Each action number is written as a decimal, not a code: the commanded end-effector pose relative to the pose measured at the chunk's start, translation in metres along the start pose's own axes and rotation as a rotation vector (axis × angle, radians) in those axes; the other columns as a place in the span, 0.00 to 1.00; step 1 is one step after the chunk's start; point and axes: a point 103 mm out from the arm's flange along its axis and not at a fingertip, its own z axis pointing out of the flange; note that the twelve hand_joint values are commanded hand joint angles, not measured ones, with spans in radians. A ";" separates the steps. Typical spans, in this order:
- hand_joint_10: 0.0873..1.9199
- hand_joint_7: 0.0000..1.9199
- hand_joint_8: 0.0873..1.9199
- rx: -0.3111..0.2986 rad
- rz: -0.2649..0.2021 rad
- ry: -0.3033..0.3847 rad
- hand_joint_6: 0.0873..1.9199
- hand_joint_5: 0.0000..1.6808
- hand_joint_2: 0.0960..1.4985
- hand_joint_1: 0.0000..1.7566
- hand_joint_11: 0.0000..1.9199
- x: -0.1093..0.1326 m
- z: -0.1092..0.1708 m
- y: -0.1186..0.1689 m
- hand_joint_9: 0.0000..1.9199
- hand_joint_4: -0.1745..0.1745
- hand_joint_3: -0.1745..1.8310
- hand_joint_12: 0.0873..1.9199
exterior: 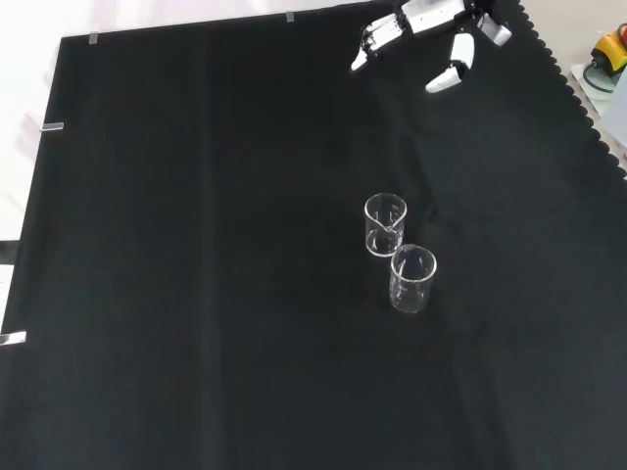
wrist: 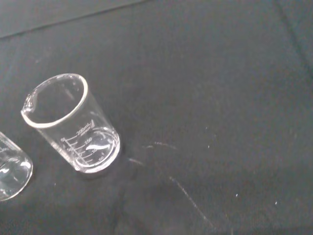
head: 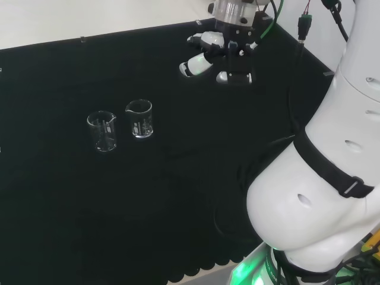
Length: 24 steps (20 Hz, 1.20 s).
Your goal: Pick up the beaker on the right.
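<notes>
The robot hand [head: 221,58] hangs at the top centre of the head view, above the far part of the tabletop [head: 71,225], its fingers [exterior: 443,77] spread and relaxed, holding nothing. In the front view it sits at the upper right of the frame, well apart from the glassware.

Two clear beakers stand upright on the black cloth, close together but not touching as far as the views show. In the head view they sit left of centre: the right beaker [head: 139,119], which is the task's thing, and the left beaker [head: 102,131] just beside it. In the front view the same pair stands a little right of centre, one behind the other. The wrist view shows one beaker whole and the edge of the second.

By my judgement the task is at the approach step: nothing is grasped yet. The next move calls for carrying the robot hand down and across to the right beaker, then curling the fingers round it without knocking its neighbour.
</notes>
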 end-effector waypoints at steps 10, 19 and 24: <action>0.31 0.09 0.26 0.016 -0.129 0.209 0.00 0.13 0.23 0.36 0.00 -0.004 0.058 0.048 0.16 0.36 0.62 0.58; 0.31 0.09 0.26 0.014 -0.149 0.250 0.00 0.14 0.23 0.36 0.00 -0.006 0.072 0.053 0.16 0.36 0.62 0.58; 0.31 0.09 0.27 0.014 -0.167 0.275 0.00 0.14 0.23 0.36 0.00 -0.006 0.081 0.057 0.16 0.36 0.62 0.58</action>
